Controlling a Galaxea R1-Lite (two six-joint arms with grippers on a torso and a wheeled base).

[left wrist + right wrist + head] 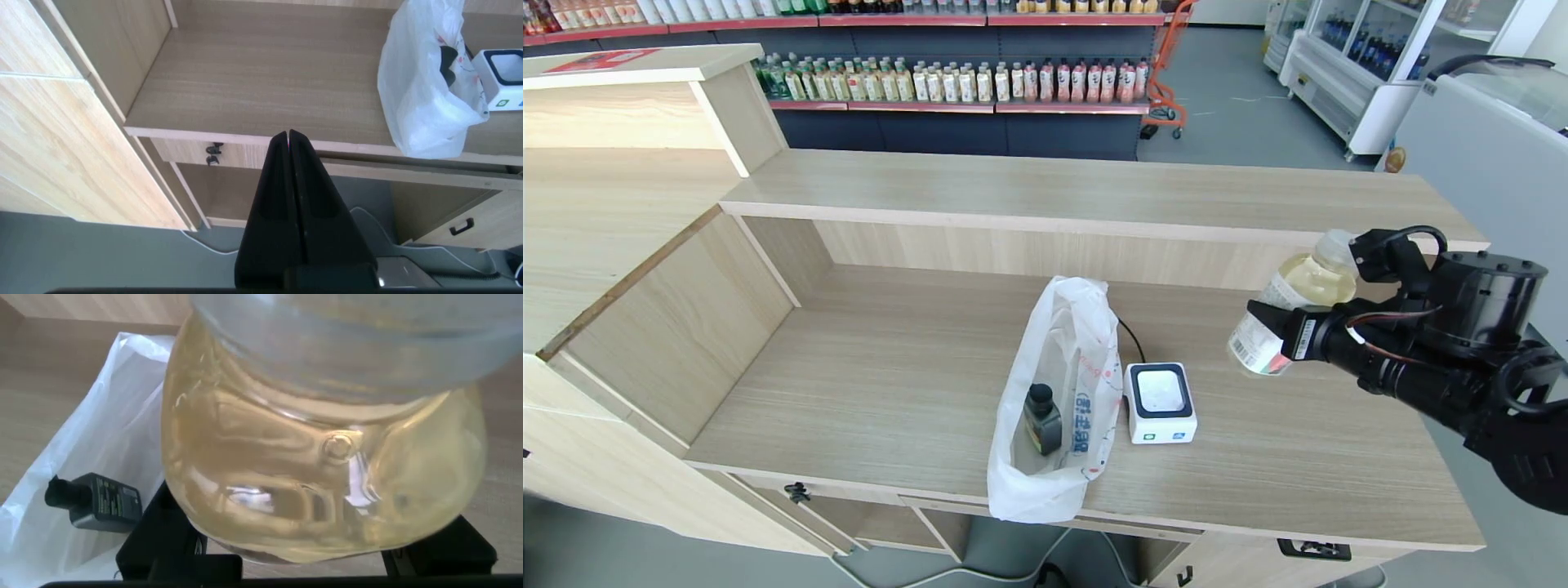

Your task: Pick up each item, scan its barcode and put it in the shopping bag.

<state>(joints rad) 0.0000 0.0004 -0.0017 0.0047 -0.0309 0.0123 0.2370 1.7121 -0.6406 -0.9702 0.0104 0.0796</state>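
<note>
A clear bottle of pale yellow drink (1290, 306) with a white label hangs tilted above the counter's right side, and my right gripper (1327, 290) is shut on it. Seen close in the right wrist view, the bottle (327, 457) hides most of the fingers. The white barcode scanner (1161, 402) sits on the counter to the left of and below the bottle. Beside it lies the white shopping bag (1062, 392), mouth open, with a small dark bottle (1042, 418) inside. My left gripper (288, 140) is shut, held up near the counter's front edge.
A raised wooden ledge (1094, 192) runs behind the counter, and a side wall (678, 327) closes its left end. The scanner's black cable (1131, 336) trails toward the back. Store shelves of bottles (947, 82) and chest freezers (1494, 139) stand farther off.
</note>
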